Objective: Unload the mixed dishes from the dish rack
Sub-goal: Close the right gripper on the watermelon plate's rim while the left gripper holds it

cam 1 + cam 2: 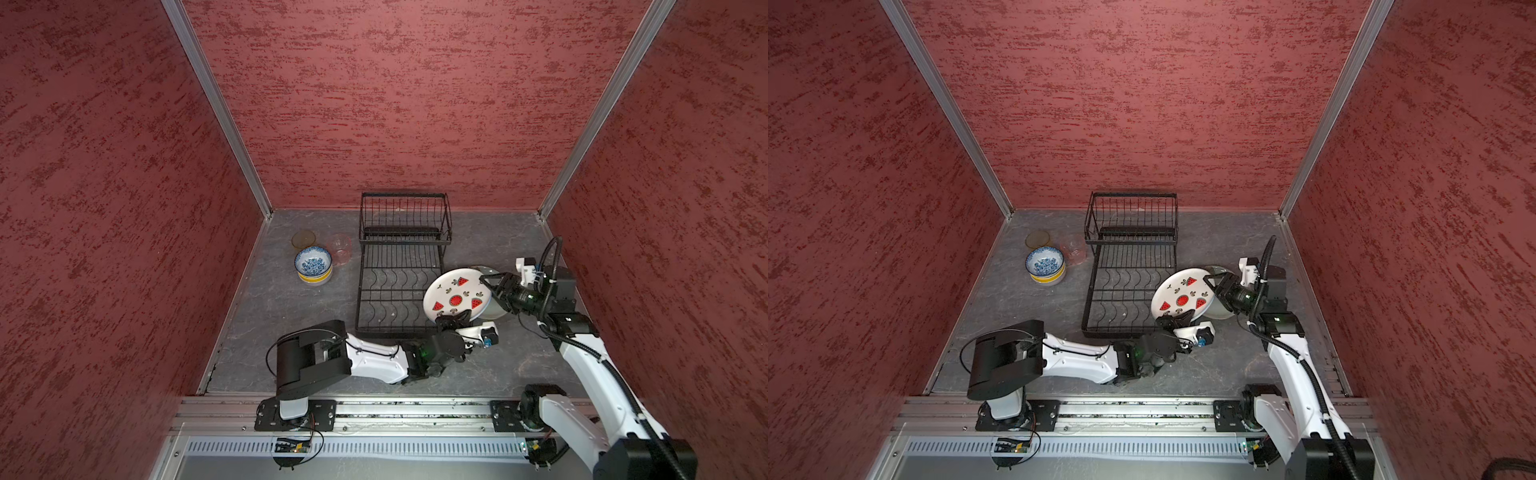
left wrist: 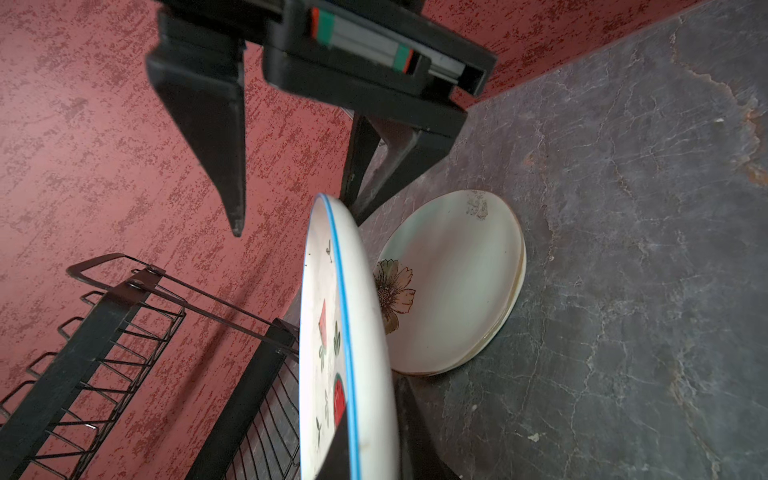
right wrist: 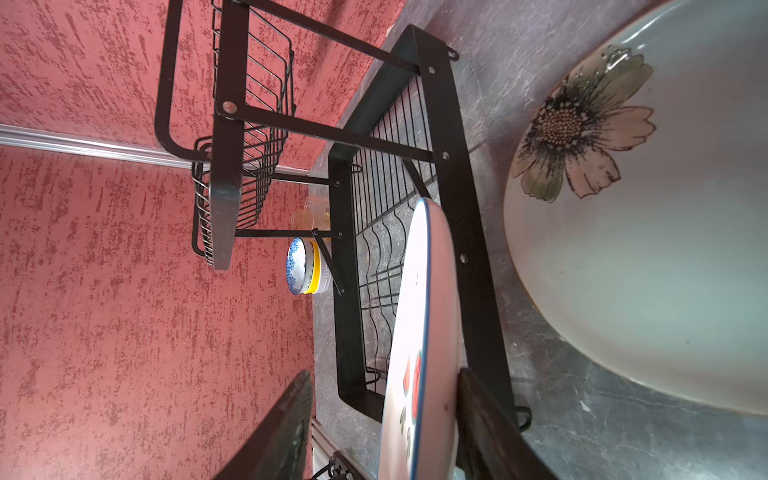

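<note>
The watermelon plate (image 1: 457, 297) (image 1: 1183, 299) stands tilted on edge just right of the dish rack (image 1: 401, 230), which holds no dishes. My left gripper (image 1: 455, 319) (image 2: 365, 457) is shut on the plate's near rim. My right gripper (image 1: 490, 286) (image 3: 384, 374) is open astride the plate's far right rim (image 3: 432, 291). One of its fingers (image 3: 478, 407) rests on the plate's back, while the other stays clear of its face. Below it, two stacked flower plates (image 2: 457, 282) (image 3: 644, 249) lie flat on the table.
Left of the rack, a blue-white bowl (image 1: 313, 262) tops a stack with a yellow bowl. An amber glass (image 1: 303, 240) and a pinkish glass (image 1: 341, 247) stand behind it. Red walls close in the grey table (image 1: 291, 332) on three sides.
</note>
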You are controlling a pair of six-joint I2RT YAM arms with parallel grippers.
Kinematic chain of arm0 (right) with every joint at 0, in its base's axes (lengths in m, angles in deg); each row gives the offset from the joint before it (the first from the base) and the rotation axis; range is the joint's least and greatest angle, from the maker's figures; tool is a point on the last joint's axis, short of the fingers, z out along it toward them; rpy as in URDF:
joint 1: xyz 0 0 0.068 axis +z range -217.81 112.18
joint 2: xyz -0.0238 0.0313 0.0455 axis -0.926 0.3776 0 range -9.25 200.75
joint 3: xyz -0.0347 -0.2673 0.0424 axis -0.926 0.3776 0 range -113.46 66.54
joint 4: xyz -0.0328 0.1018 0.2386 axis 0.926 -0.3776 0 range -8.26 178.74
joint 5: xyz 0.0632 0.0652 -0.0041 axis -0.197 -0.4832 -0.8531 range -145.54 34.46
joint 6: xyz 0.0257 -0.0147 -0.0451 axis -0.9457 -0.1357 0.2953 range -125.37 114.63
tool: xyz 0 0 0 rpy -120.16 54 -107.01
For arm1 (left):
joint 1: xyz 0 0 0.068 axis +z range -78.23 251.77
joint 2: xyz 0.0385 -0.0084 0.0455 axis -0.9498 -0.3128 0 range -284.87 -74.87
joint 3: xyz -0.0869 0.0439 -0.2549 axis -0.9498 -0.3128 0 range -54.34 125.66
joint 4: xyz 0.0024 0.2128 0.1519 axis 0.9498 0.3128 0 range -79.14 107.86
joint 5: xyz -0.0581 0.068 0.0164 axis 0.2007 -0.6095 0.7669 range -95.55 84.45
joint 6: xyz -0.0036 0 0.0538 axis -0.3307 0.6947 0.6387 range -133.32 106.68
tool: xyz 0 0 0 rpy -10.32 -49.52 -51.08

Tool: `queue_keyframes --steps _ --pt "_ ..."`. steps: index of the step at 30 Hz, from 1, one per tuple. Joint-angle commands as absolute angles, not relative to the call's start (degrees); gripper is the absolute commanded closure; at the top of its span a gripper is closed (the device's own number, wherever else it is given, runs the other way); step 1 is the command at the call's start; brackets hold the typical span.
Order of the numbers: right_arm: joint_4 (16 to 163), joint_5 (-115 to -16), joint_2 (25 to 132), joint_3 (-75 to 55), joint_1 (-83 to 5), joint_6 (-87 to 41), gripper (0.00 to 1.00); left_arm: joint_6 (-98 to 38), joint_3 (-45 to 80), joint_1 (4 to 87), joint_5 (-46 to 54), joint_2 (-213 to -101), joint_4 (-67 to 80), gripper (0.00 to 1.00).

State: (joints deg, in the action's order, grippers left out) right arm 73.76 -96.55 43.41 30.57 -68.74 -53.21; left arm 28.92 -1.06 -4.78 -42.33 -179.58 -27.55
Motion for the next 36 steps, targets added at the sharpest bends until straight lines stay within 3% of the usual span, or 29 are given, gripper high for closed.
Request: queue_keyframes --steps 1,13,21,25,29,30,31,32,34,35,36 --pt "73.98 -99.92 44.07 28.5 -68.67 -51.02 0.44 32.99 1.79 -5.22 -42.81 -180.11 -34.87 1.0" --pt "72.03 -98.51 46.39 28.61 -68.66 -47.69 0.44 35.7 3.31 -5.4 -42.26 -180.67 -37.44 1.0" --pt "74.29 -98.95 44.98 29.02 -68.67 -49.88 0.75 35.21 3.17 -5.32 -42.21 -181.47 -36.2 1.0" --pt "74.48 -99.04 44.98 29.02 -68.72 -50.35 0.97 34.63 2.89 -5.39 -42.71 -181.75 -35.9 1.0" --pt "75.46 -98.87 44.98 29.32 -68.84 -51.46 1.0 34.24 2.24 -5.39 -43.55 -181.57 -36.94 1.0" --pt "75.97 -98.78 44.98 29.36 -68.92 -51.93 1.0 33.91 2.02 -5.39 -43.63 -181.37 -37.04 0.94" --pt "76.44 -98.73 45.02 29.5 -68.89 -52.34 1.0 33.67 1.89 -5.38 -43.63 -181.08 -36.89 0.75" --pt "76.75 -98.56 45.0 29.55 -68.98 -52.57 1.0 33.3 1.71 -5.4 -43.7 -180.83 -36.66 0.65" --pt "77.21 -97.96 45.06 29.54 -69.05 -52.98 1.0 32.69 1.56 -5.33 -43.78 -180.39 -36.04 0.62" --pt "77.53 -97.62 45.09 29.54 -69.11 -53.09 1.0 32.5 1.43 -5.39 -43.8 -180.26 -35.92 0.55" --pt "77.87 -97.36 45.15 29.64 -69.28 -53.46 1.0 32.3 1.24 -5.39 -44.19 -180.1 -35.89 0.41"
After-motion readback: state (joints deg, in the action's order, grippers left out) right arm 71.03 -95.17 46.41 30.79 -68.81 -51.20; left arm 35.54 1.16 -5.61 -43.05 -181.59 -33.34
